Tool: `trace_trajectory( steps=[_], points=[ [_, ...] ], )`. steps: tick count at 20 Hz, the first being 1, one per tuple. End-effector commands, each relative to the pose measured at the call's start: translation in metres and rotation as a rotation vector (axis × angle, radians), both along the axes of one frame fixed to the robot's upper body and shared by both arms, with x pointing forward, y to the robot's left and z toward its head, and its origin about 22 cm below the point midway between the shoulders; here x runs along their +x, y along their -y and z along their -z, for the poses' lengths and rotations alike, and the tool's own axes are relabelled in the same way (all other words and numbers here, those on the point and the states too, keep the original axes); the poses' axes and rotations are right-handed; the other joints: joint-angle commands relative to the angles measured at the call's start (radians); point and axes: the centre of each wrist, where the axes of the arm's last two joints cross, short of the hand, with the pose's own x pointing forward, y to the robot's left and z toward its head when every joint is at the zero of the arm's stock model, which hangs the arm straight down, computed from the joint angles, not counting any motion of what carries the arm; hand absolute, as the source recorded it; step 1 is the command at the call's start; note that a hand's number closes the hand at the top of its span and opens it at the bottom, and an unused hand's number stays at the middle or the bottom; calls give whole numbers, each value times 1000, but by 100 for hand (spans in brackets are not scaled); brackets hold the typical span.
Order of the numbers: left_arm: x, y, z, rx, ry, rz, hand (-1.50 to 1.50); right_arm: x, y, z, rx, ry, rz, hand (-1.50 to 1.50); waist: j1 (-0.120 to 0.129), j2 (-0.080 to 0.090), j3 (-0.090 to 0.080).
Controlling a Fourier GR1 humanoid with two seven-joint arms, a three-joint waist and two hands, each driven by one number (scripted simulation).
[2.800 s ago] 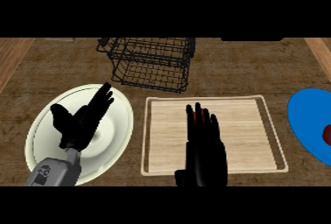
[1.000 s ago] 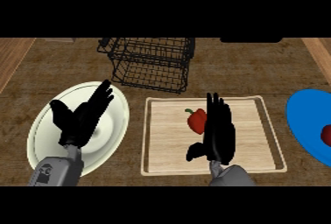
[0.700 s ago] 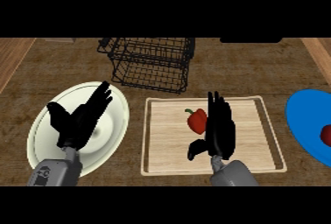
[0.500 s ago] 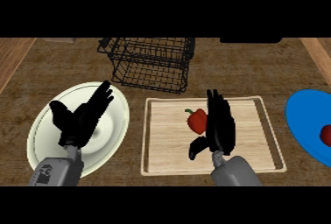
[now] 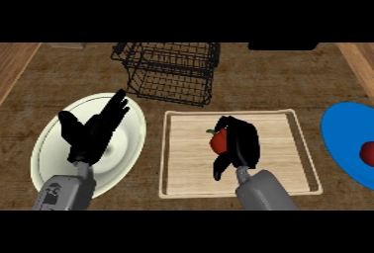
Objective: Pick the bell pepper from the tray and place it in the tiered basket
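A red bell pepper (image 5: 219, 142) with a green stem lies on the pale wooden tray (image 5: 292, 168) in the middle of the counter. My right hand (image 5: 242, 143) rests over the pepper's right side, fingers curling down around it and the thumb hanging below-left; most of the pepper is still visible. The black wire tiered basket (image 5: 172, 71) stands behind the tray, up and to the left. My left hand (image 5: 93, 131) stays open with fingers up over a white plate (image 5: 51, 148) at the left.
A blue plate (image 5: 345, 143) sits at the right edge with a small red object (image 5: 367, 151) on it. Wooden counter edges run along the far left and far right. Brown countertop lies between tray and basket.
My right hand's fingers, straight half a second ago, have curled down over the pepper. The pepper has stayed in place on the tray. The left hand has barely moved.
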Motion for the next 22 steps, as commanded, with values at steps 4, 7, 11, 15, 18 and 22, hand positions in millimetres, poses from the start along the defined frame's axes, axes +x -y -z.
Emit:
trace_trajectory(
  steps=[4, 7, 11, 15, 18, 22],
  points=[
    [-7, -4, 7, -7, 8, -1, 0, -14, -22, 17, -8, 88, -10, 150, 7, 24, 13],
    [0, -1, 5, 12, 2, -20, 0, -24, 0, 9, 69, 178, 6, 150, -5, 24, 13],
    [-3, -4, 2, 3, 3, -17, 0, -34, -20, 5, -12, -136, 224, 150, -1, 21, 11],
    [-10, 3, 7, 9, -1, -16, 0, -51, -37, -25, -13, -230, 366, 150, -6, 16, 11],
    [-14, -7, 15, -17, -7, -13, 0, -71, -53, -71, 131, -163, 383, 150, -6, 14, 11],
    [-10, -11, 16, 6, -14, -21, 0, -93, -56, -126, 229, -29, 364, 150, -19, 12, 10]
  ],
)
